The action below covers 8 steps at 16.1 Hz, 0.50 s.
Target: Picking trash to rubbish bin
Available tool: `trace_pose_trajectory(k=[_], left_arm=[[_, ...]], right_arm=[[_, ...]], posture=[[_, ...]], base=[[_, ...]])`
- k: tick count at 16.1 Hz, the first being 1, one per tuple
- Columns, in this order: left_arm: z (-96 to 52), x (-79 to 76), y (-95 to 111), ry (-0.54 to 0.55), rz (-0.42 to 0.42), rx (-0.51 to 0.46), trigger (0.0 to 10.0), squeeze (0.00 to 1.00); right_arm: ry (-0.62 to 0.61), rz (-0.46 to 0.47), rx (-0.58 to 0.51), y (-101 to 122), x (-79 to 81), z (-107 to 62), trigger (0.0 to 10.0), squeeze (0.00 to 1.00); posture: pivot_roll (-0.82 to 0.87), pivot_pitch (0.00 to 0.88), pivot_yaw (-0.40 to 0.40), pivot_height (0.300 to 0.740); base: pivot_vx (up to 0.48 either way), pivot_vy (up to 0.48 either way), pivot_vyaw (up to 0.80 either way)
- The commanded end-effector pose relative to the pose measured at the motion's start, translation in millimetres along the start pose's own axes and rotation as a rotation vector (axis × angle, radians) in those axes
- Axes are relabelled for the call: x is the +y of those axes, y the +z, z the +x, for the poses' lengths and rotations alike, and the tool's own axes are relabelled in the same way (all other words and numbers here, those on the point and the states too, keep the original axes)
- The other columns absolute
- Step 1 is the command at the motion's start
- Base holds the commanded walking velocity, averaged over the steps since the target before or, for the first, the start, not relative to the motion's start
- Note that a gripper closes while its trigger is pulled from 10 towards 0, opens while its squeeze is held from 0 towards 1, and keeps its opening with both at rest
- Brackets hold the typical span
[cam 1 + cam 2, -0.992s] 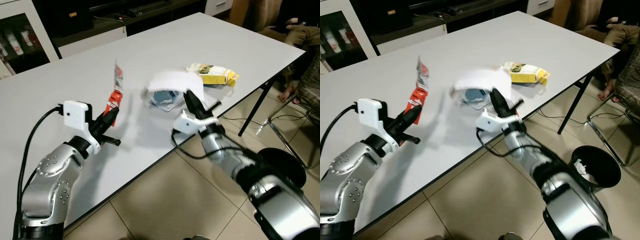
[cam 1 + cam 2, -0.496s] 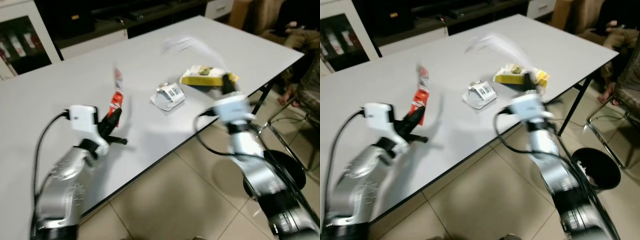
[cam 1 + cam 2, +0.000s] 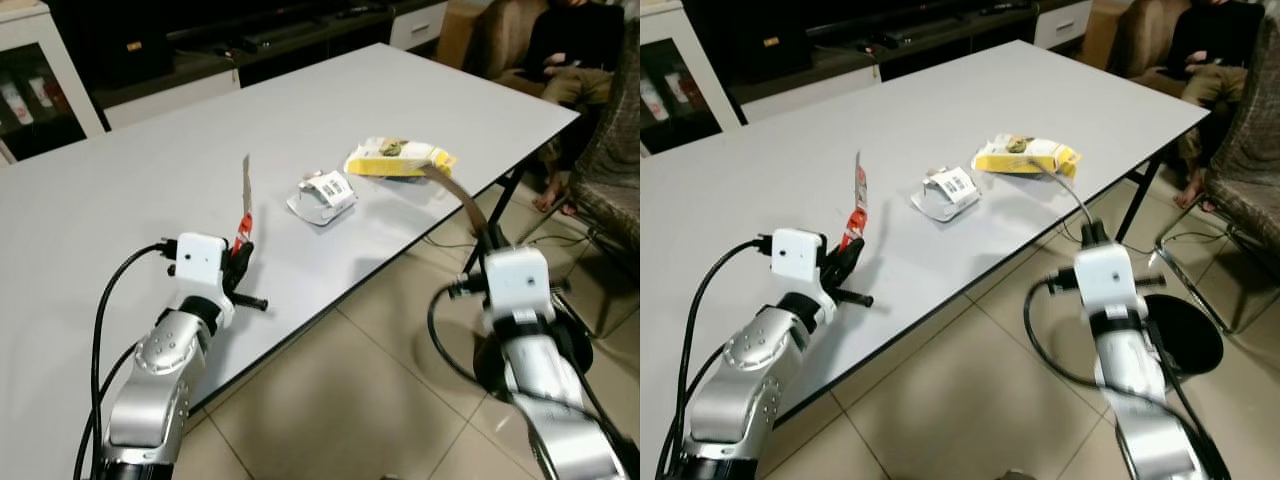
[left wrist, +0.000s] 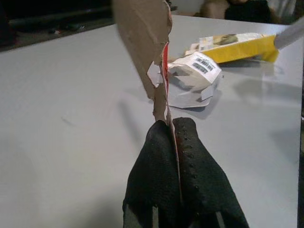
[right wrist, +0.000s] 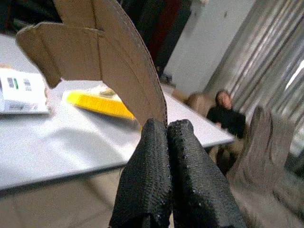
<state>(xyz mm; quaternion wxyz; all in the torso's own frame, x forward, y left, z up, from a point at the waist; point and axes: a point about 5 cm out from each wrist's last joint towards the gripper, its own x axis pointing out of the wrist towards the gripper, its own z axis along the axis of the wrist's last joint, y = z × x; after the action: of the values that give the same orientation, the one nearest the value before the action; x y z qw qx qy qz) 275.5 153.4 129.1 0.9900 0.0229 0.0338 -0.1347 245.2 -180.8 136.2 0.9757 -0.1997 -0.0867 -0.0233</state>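
A torn red and brown wrapper (image 4: 159, 61) stands upright, pinched at its lower end. A curved strip of brown cardboard (image 5: 114, 61) is also held up by its end. On the table, a crumpled white box (image 3: 325, 193) lies flat, with a yellow box (image 3: 398, 158) at its 2 o'clock. The black rubbish bin (image 3: 1185, 330) stands on the floor.

A smooth, matt pale grey desk (image 3: 120, 200) is seen, with faint soft reflections on its top. The curved brown cardboard strip (image 5: 107, 57) is matt, with a stitched-looking perforated edge and a raw, fibrous surface. The torn red-and-brown paper wrapper (image 4: 149, 52) is shown with ragged, dull edges. A glossy sheen is carried by the yellow card box (image 3: 398, 158), and the small white crumpled carton with a barcode (image 3: 324, 193) looks like thin printed card. The black fingers (image 4: 156, 175) are rubbery and dimpled. Brushed silver metal covers the arms, and glossy beige tiles form the floor (image 3: 350, 400).
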Motion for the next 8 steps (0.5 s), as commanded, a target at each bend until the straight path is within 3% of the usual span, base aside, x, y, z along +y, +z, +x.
trace_pose_trajectory(k=[1,3,5,8], left_arm=[[-1.9,-3.3,-2.0,-0.023,0.031,0.003,10.0,0.00],[-2.0,-3.8,-1.3,-0.007,0.030,-0.007,10.0,0.00],[-0.6,-2.6,-0.4,0.018,0.026,-0.018,10.0,0.00],[-0.3,1.9,1.0,0.053,0.026,-0.031,10.0,0.00]], right_arm=[[-0.015,0.013,0.028,0.9,-2.0,-4.6,10.0,0.00],[-0.014,0.013,0.044,-1.0,1.4,-7.4,10.0,0.00],[-0.004,0.005,0.018,5.0,3.2,1.2,10.0,0.00],[0.033,0.006,-0.077,23.6,4.9,37.5,10.0,0.00]], posture=[[-0.11,0.000,0.022,0.740],[-0.11,0.000,0.022,0.740],[-0.11,0.000,0.013,0.740],[-0.10,0.000,0.001,0.740]], base=[[0.000,0.000,0.00],[0.000,0.000,0.00],[0.000,0.000,0.00],[0.000,0.000,0.00]])
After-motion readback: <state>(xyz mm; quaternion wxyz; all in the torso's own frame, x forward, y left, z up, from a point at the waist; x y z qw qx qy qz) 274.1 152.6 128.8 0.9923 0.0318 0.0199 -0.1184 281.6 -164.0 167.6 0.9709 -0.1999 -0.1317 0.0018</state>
